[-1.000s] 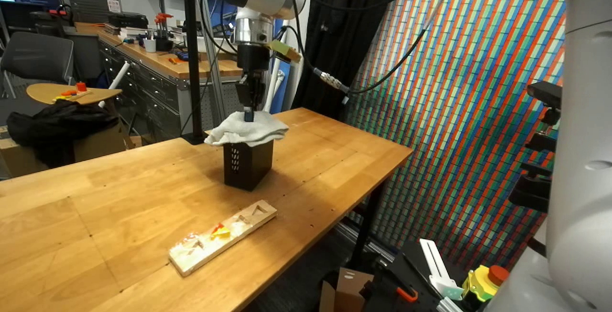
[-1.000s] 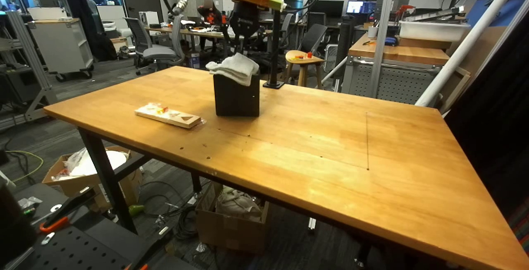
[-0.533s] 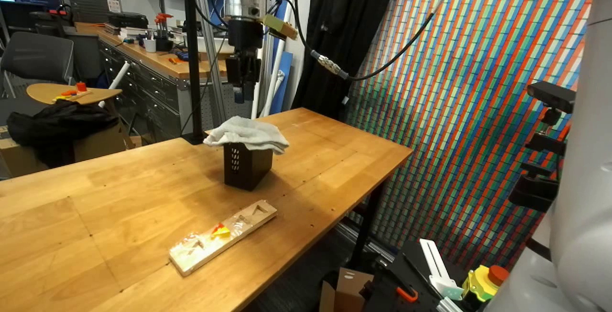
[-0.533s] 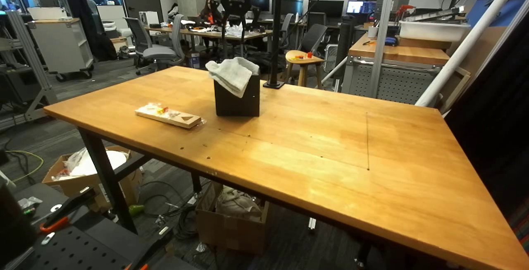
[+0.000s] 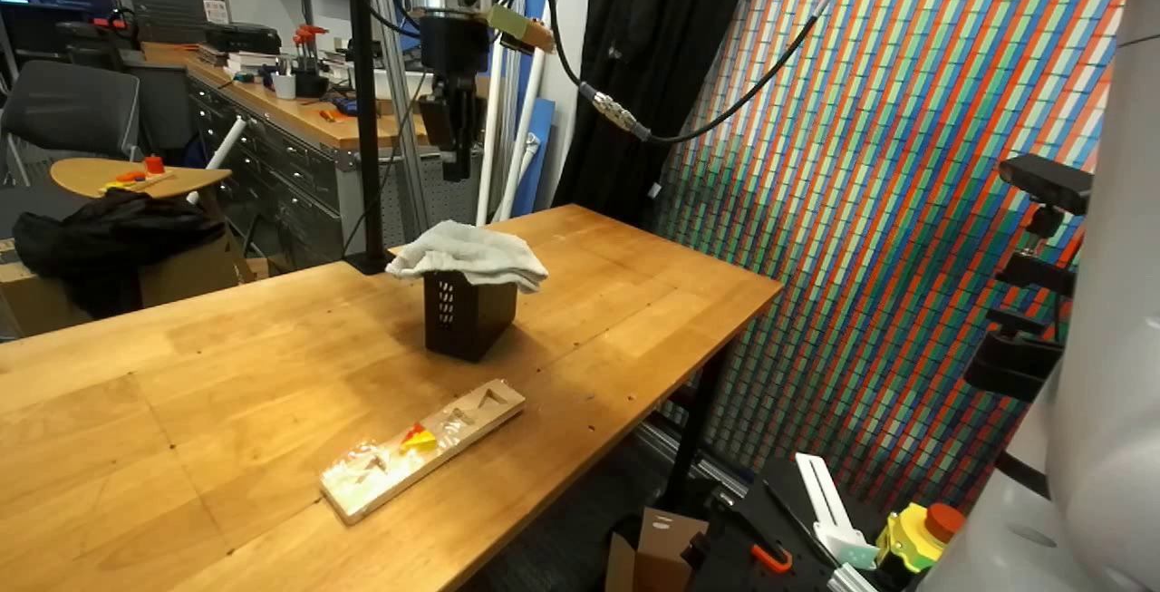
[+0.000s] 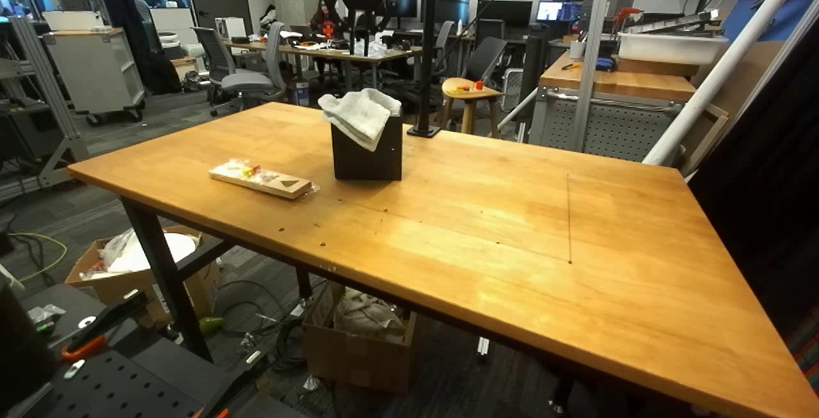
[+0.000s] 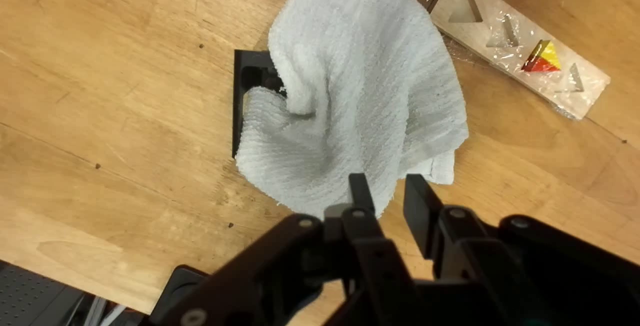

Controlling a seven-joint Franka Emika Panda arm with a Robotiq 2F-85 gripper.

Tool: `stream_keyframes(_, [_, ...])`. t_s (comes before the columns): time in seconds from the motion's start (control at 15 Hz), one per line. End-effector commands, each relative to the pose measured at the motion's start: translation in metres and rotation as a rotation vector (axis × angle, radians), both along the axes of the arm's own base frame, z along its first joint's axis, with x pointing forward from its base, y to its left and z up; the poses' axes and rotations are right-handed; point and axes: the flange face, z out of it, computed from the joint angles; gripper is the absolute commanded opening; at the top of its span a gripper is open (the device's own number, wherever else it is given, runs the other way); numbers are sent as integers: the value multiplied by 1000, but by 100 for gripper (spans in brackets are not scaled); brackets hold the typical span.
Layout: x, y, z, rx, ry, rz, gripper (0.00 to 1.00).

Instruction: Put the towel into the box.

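Note:
The light grey towel (image 5: pixel 469 254) lies draped over the top of the black box (image 5: pixel 467 315) in both exterior views. One corner of the towel (image 6: pixel 363 120) hangs down over the side of the box (image 6: pixel 368 160). In the wrist view the towel (image 7: pixel 360 76) covers most of the box opening, and only a corner of the box rim (image 7: pixel 238 101) shows. My gripper (image 5: pixel 456 166) is above the towel and apart from it. Its fingers are parted with nothing between them, in an exterior view (image 6: pixel 359 52) and in the wrist view (image 7: pixel 386 178).
A wooden shape board in clear wrap (image 5: pixel 421 451) lies on the table (image 5: pixel 272 374) near the box; it also shows in the wrist view (image 7: pixel 520 41). A black upright post (image 6: pixel 427 53) stands at the table edge behind the box.
My gripper has gone from touching the towel to well above it. The fingers spread half a second ago and are closer together now. The towel's hanging corner has sagged lower over the box side.

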Motion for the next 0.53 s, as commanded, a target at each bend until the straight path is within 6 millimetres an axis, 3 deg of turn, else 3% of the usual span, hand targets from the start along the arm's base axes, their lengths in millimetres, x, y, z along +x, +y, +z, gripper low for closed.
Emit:
stream_keyframes(0.0, [2, 2, 11, -24, 4, -2, 2])
stream_keyframes(0.47, [8, 4, -14, 9, 24, 4, 4])
